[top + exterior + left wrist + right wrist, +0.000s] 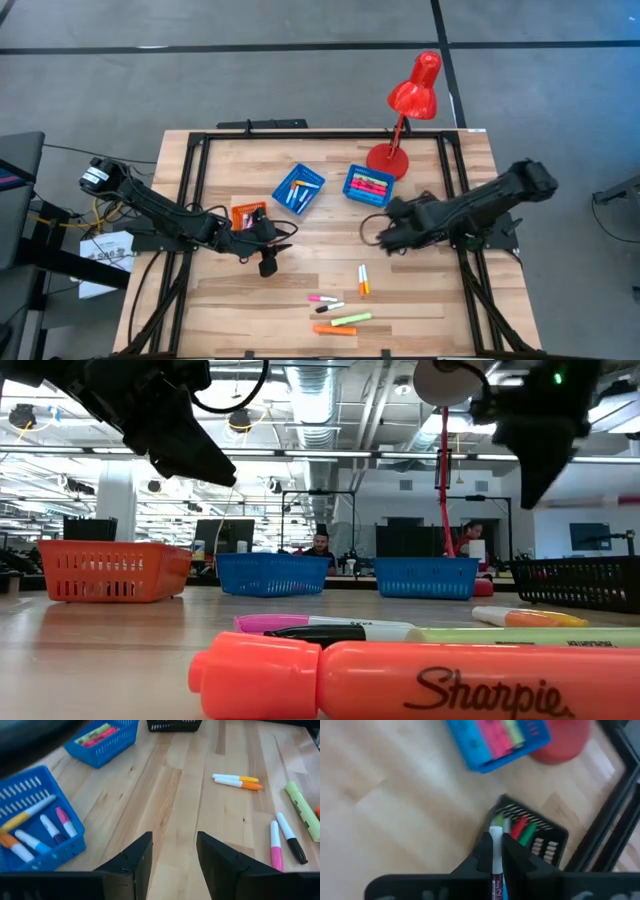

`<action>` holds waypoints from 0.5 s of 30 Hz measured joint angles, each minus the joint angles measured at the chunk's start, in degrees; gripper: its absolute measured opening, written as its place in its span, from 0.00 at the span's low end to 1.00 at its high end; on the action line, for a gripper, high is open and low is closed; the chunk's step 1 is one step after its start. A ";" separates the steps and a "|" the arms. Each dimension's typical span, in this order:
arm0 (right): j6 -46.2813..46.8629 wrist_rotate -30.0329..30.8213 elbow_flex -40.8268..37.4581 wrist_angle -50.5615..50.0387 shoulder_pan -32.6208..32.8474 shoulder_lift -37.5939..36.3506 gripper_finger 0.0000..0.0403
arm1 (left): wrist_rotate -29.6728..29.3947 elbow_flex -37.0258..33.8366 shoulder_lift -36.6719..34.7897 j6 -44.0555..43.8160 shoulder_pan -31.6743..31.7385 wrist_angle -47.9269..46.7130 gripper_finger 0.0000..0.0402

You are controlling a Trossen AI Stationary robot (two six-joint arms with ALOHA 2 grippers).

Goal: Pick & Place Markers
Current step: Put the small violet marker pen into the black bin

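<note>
Wood planks with pale, streaked grain make up the table [420,300], edged by a black metal frame. On it stand two blue baskets of perforated plastic, one [299,189] with white-bodied markers inside, the other [369,185] with pink and yellow-green ones, beside a glossy red desk lamp [405,110] on its round base. An orange basket [247,213] sits next to the left arm, and a black mesh basket [530,837] holding red and green markers lies under the right arm.

Loose markers [338,310] lie on the near part of the table: two white-and-orange ones side by side, then a pink, a black, a yellow-green and an orange one close together. They are short, smooth cylinders with coloured caps. In the low view the orange highlighter [420,680] nearest the camera reads "Sharpie" in black script.

The left gripper [172,857] hovers over bare wood with its dark fingers partly open and nothing between them. The right gripper [496,851] is clamped on a white marker [496,840] with a purple band, held above the black basket.
</note>
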 joint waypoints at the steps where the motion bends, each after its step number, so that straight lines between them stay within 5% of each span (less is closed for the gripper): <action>1: 1.51 1.47 -2.82 1.79 -0.44 -2.18 0.01 | 0.00 0.00 0.00 1.04 0.04 0.44 0.37; 7: 4.19 9.32 -18.25 17.28 -4.62 -13.80 0.07 | 0.00 0.00 0.00 5.19 0.65 4.76 0.37; 15: 5.01 4.82 -24.71 22.19 -6.85 -17.08 0.09 | -0.01 0.02 0.00 5.76 2.59 6.28 0.37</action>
